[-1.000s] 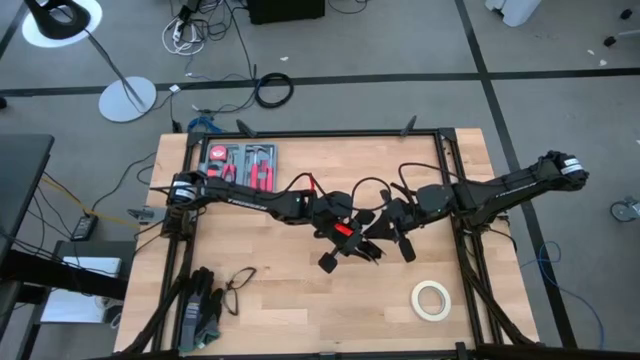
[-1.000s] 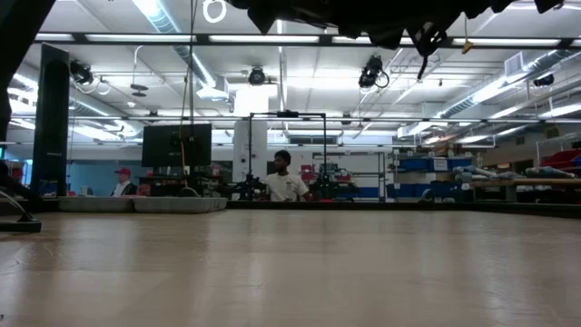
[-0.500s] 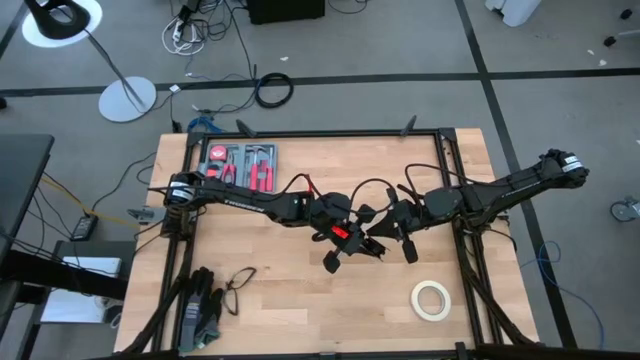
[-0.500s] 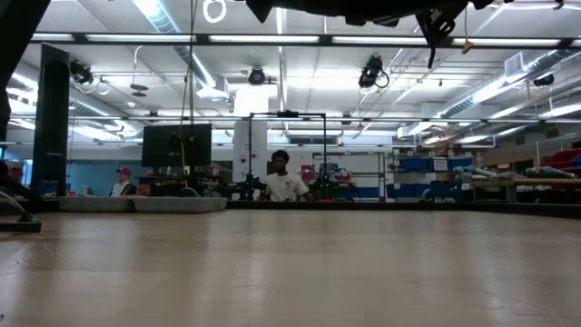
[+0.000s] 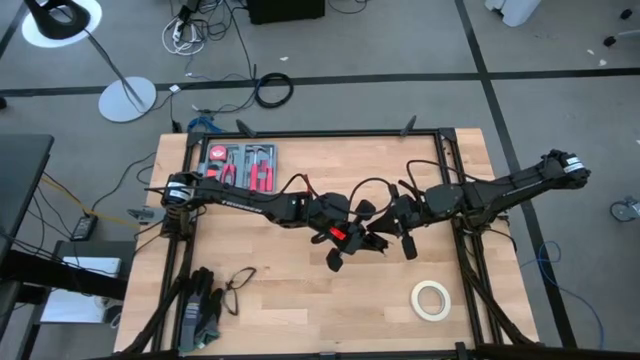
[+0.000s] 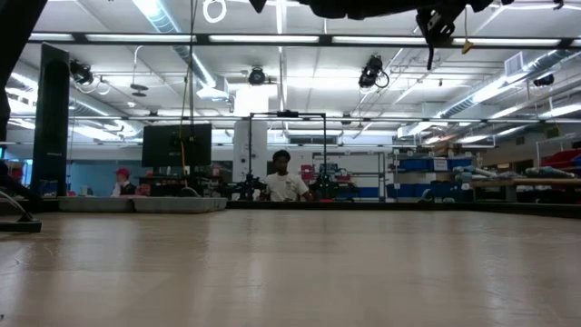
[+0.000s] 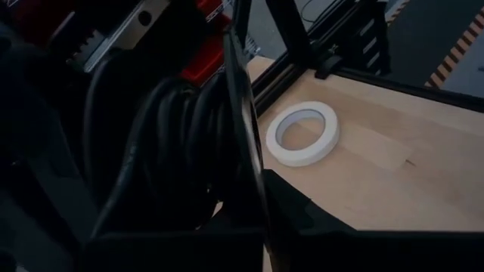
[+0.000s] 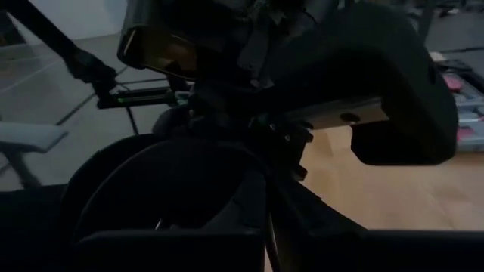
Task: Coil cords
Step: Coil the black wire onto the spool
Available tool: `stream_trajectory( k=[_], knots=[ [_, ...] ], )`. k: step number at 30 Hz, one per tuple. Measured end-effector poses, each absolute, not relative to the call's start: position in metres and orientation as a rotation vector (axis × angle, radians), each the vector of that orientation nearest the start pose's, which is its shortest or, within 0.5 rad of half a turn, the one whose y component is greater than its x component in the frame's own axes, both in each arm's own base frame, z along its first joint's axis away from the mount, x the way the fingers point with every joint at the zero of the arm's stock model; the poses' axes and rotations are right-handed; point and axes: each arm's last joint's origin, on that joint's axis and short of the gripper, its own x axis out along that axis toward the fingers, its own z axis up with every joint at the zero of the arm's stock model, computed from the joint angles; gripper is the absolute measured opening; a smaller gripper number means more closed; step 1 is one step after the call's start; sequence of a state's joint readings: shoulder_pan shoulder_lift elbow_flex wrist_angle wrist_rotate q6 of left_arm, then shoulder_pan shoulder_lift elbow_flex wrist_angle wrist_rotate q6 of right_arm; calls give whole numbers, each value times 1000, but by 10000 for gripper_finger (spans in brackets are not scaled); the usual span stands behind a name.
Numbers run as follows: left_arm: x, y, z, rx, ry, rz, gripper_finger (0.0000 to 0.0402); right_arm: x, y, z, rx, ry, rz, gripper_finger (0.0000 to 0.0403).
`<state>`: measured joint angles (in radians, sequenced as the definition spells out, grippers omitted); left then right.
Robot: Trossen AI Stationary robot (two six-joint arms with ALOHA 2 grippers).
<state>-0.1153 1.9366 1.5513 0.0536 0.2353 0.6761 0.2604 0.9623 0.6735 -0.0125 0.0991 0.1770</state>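
Black cable (image 5: 372, 186) loops above mid-table (image 5: 290, 300) in the high view, between the left gripper (image 5: 345, 243) and right gripper (image 5: 378, 236), both closed. Left wrist view: coiled cable strands (image 7: 178, 140) beside that gripper, white tape roll (image 7: 302, 133) beyond. Right wrist view: the closed fingers (image 8: 265, 204) meet, their hold unclear.

Grey floor (image 5: 400, 40) w/ dark seam lines around the light wood table (image 5: 300, 300). Floor lamp (image 5: 95, 50) w/ round white base at upper left of high view; loose wire tangles (image 5: 190, 30) & a black cable ring (image 5: 273, 90) on floor nearby. Dark desk edge (image 5: 20, 200) at left. Low view: big open hall, rows of ceiling strip lights (image 6: 163, 14), ducts, dark monitor (image 6: 177, 145), shelving (image 6: 436, 168) at right, seated person (image 6: 283, 182) mid-background, another (image 6: 123, 180) at left.
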Motion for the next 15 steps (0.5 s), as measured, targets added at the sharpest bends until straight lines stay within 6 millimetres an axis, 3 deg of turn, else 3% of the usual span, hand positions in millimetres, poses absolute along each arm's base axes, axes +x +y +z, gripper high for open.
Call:
stream_trajectory(
  k=[3, 9, 15],
  knots=[
    [451, -59, 283, 646, 202, -437, 0, 205, 50, 279, 126, 317, 67, 5],
    [451, -60, 284, 648, 205, -435, 0, 197, 49, 289, 71, 245, 105, 7],
    [450, -62, 289, 654, 184, -420, 0, 189, 43, 297, 122, 211, 157, 7]
  ],
)
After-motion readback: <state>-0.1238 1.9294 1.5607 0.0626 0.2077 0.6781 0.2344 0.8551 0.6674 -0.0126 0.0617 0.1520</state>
